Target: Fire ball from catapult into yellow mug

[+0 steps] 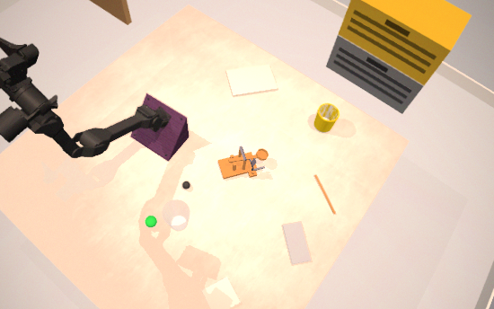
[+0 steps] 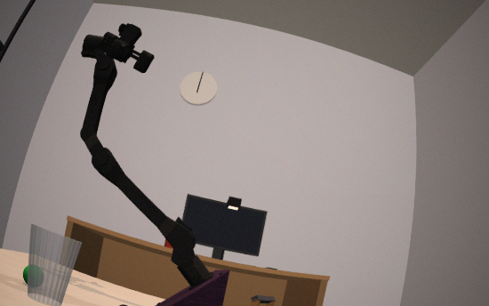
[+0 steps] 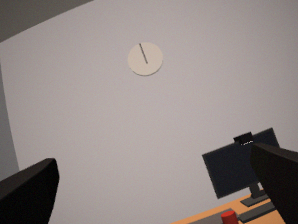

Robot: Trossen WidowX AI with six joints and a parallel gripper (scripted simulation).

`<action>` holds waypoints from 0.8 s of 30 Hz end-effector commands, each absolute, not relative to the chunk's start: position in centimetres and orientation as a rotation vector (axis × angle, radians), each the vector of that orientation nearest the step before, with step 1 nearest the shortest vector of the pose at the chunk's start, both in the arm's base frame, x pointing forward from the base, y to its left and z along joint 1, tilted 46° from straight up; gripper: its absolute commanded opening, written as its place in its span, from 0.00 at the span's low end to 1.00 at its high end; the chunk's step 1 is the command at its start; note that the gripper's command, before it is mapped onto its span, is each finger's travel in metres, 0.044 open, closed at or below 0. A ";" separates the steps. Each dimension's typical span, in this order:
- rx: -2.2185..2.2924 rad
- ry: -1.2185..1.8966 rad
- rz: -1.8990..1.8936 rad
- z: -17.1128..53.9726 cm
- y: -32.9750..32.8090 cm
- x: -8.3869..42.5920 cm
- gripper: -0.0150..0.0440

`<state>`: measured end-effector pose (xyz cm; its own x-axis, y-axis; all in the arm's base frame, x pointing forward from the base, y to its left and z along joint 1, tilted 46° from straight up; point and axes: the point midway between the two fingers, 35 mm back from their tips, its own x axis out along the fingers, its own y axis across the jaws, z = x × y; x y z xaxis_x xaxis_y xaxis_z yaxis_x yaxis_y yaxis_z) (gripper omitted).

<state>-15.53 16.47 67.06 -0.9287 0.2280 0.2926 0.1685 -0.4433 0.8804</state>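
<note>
The orange catapult stands near the middle of the table; its round cup looks empty. The yellow mug stands upright toward the table's far right. A green ball rests on the table, beside a clear ribbed tumbler. A small black ball lies between the tumbler and the catapult. My gripper is open and empty, raised high at the upper left in the top view, far from the balls and the catapult. The wrist view shows the wall and a desk.
The arm's base sits on a purple wedge. A white slab lies at the back, an orange stick and a pinkish slab at the right, and a pale square at the lower edge. A yellow and grey cabinet stands beyond the table.
</note>
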 end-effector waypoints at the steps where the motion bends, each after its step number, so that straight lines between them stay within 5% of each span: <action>1: 0.653 1.716 2.441 66.2 19.7 -14.9 1.00; 24: 1.049 1.988 1.640 59.1 34.0 -8.8 1.00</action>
